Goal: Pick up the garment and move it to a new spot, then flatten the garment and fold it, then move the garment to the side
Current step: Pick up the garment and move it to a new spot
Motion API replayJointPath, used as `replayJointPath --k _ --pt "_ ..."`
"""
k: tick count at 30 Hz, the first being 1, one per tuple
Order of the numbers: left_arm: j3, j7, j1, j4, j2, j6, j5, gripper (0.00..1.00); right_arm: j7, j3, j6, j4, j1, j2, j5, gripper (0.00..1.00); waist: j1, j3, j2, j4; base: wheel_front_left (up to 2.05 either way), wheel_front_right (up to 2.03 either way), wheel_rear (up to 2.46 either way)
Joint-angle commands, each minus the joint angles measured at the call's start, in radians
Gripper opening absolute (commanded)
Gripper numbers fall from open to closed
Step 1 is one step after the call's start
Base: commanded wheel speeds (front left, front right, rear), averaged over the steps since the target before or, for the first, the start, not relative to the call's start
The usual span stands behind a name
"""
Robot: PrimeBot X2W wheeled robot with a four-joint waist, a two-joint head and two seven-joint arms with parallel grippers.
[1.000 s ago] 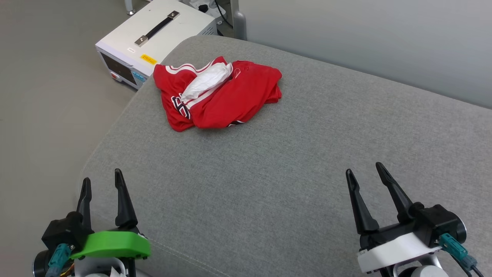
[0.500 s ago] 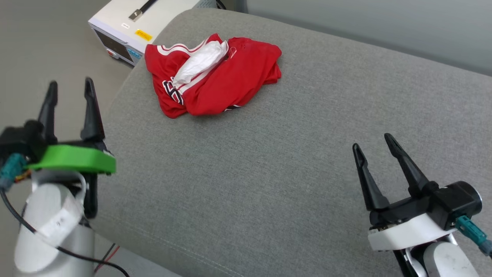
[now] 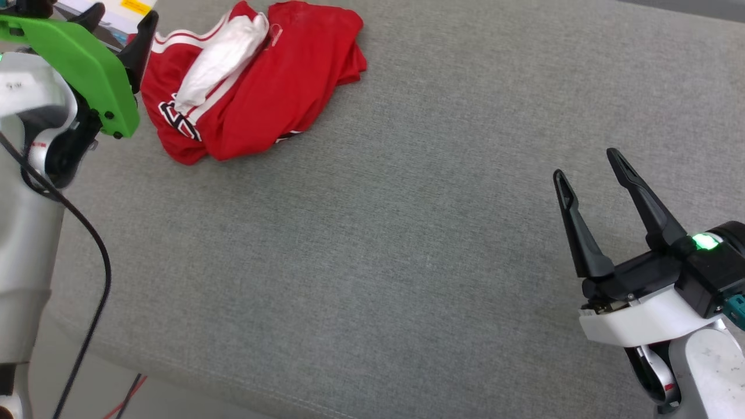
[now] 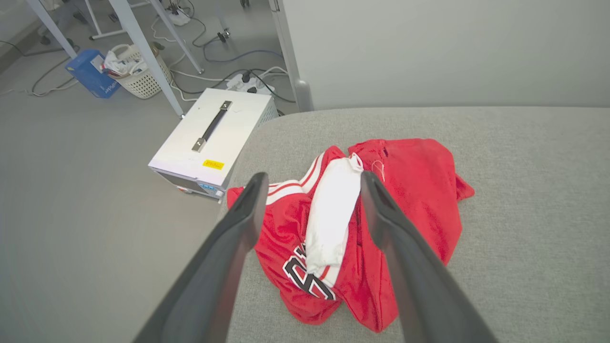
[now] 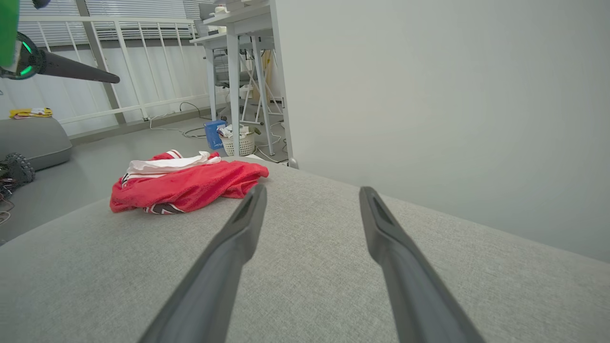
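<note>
The garment (image 3: 256, 87) lies crumpled in a heap at the far left of the grey cushion (image 3: 407, 233), red with a white sleeve on top and black lettering at its near edge. It also shows as the garment (image 4: 343, 228) in the left wrist view and the garment (image 5: 186, 183) in the right wrist view. My left gripper (image 3: 119, 20) hovers open above the heap's left edge, holding nothing; its fingers (image 4: 238, 238) frame the white sleeve. My right gripper (image 3: 591, 169) stands open and empty over the cushion's near right, far from the garment.
A white box with a black handle (image 4: 214, 138) sits on the floor beside the cushion's far left corner. A pale wall (image 5: 429, 95) runs behind the cushion. Table legs, cables, a basket (image 4: 138, 71) and a blue box lie on the floor beyond.
The head camera has tilted down and shifted. My left arm has risen and reached forward to above the garment's left edge. My right gripper has edged forward a little. Both stay open.
</note>
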Motion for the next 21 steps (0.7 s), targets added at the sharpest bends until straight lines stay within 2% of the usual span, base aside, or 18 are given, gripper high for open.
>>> replayJointPath --k 1,6,10,15,21 --pt "-0.023 0.059 -0.032 0.009 0.021 -0.003 -0.038 1.00 -0.007 -0.001 -0.001 -0.010 -0.021 -0.008 -0.007 1.00 -0.0002 0.068 -0.0001 -0.066 0.00 0.00 0.00" --pt "-0.123 0.291 -0.102 0.037 0.071 -0.003 -0.147 1.00 -0.007 -0.006 -0.001 -0.013 -0.038 -0.026 -0.006 1.00 -0.0002 0.118 -0.0001 -0.104 0.00 0.00 0.00" --pt "-0.173 0.397 -0.128 0.083 0.076 -0.003 -0.194 1.00 -0.007 -0.006 -0.001 -0.015 -0.056 -0.039 -0.004 1.00 -0.0002 0.159 -0.0001 -0.128 0.00 0.00 0.00" --pt "-0.231 0.450 -0.124 0.166 0.069 -0.003 -0.194 1.00 -0.007 -0.006 -0.001 -0.013 -0.075 -0.047 -0.003 1.00 -0.0002 0.194 -0.0001 -0.149 0.00 0.00 0.00" --pt "-0.311 0.470 -0.087 0.270 0.032 -0.003 -0.188 1.00 -0.007 -0.003 -0.001 -0.002 -0.082 -0.048 -0.004 1.00 -0.0002 0.205 -0.0001 -0.155 0.00 0.00 0.00"
